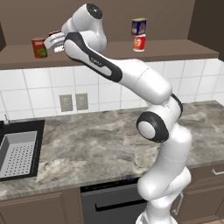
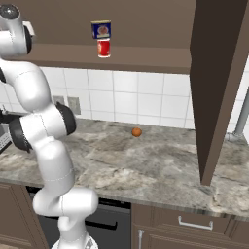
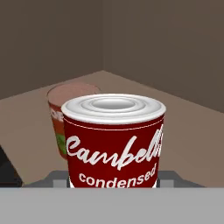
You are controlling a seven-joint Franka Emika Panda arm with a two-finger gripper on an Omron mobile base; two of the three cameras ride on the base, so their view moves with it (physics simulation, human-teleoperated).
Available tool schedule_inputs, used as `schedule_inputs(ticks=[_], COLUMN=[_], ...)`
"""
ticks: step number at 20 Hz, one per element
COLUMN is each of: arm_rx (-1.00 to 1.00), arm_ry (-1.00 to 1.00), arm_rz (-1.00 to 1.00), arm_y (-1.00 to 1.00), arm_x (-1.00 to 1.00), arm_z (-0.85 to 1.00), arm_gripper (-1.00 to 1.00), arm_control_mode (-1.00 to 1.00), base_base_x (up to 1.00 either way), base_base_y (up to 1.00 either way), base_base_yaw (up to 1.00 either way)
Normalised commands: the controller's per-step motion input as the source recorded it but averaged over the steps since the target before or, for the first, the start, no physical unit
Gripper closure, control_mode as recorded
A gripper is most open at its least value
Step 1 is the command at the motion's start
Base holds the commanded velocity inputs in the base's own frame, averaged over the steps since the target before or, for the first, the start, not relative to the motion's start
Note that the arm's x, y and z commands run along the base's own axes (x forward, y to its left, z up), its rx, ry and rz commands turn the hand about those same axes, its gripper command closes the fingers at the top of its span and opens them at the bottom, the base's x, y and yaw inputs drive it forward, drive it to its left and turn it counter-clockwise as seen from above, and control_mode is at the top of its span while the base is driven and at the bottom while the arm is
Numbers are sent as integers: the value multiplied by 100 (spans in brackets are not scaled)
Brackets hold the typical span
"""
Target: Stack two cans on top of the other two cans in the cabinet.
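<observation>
Marble counter (image 1: 96,148) spans beneath the cabinet (image 1: 175,49).

blue can (image 1: 139,26) atop bright can (image 1: 139,43) on cabinet ledge (image 1: 175,49), patched can (image 1: 40,47) far left

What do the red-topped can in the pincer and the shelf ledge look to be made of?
Red-topped can: apparently metal with a pale, glossy ridged lid; printed red label, likely paper, with white script. Shelf ledge of the cabinet: looks like dark-brown wood or laminate, matte, with no visible grain, so either could fit.
</observation>
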Motion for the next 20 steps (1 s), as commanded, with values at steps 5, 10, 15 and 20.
schedule_inputs(ticks=[5,10,15,20], arm_rx=[4,17,8,0], arm_ry=[-5,-1,-6,-9], arm_rz=[0,0,0,0], arm_y=[-10,-4,-6,-2], arm_x=[-8,-9,-6,-4], arm_z=[9,5,17,17], arm_gripper=[100,100,100,100], arm_control_mode=[-100,-100,-100,-100], base_base_x=[0,0,0,0], base_base_y=[0,0,0,0], base_base_yaw=[0,0,0,0])
